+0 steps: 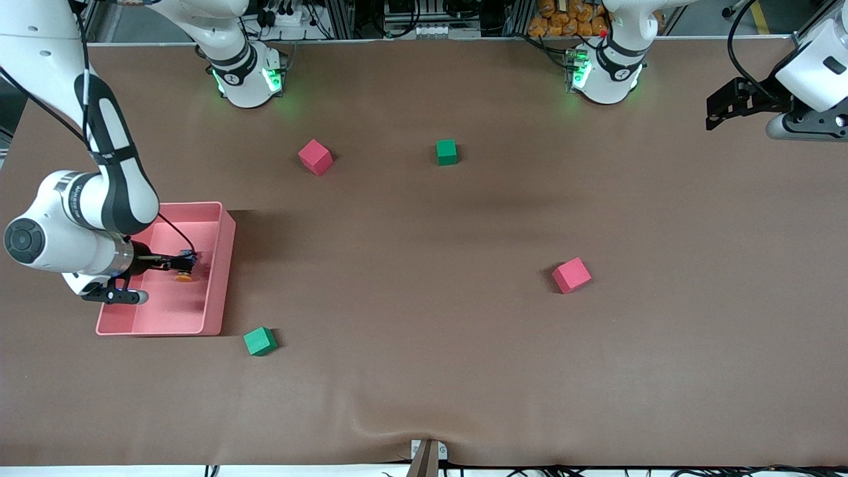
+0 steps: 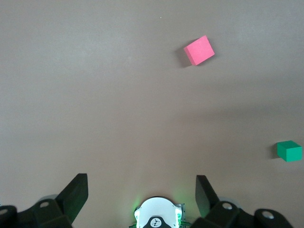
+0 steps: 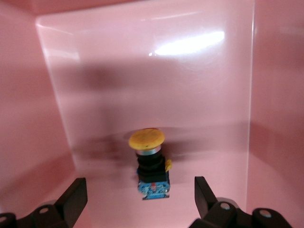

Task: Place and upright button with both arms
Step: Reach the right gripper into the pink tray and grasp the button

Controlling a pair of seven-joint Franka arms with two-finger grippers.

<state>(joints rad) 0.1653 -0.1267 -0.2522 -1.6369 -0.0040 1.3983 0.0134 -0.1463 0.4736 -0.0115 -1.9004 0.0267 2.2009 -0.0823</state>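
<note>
The right arm's wrist (image 1: 79, 245) covers part of the pink tray (image 1: 212, 218) in the front view, and the right gripper (image 1: 187, 263) shows there only as a small dark shape over the tray's floor; the right wrist view gives it better, its two black fingers (image 3: 73, 194) spread wide apart with nothing between them, so the pincer is open and empty. The button (image 3: 149, 161) lies on the tray floor just ahead of those fingers and touching neither; it is tipped on its side, its orange cap (image 3: 147, 138) toward the tray's end wall and its black body ending in a blue base; in the front view only the orange cap and a bit of the blue base can be made out by the gripper's fingertips. The left arm waits at its own end of the table, partly cut off by the frame edge; the left gripper (image 1: 715, 114) hangs over bare table there, and the left wrist view shows its fingers (image 2: 76, 192) wide open, holding nothing.

Around lie four cubes: a red cube (image 1: 315, 157) and a green cube (image 1: 446, 152) near the robots' bases, a second red cube (image 1: 571, 275) toward the left arm's end, and a second green cube (image 1: 260, 341) just beside the tray's corner nearest the front camera. The table (image 1: 424, 371) is covered in plain brown cloth, wrinkled at its near edge; cables and racks line the edge where the bases stand.
</note>
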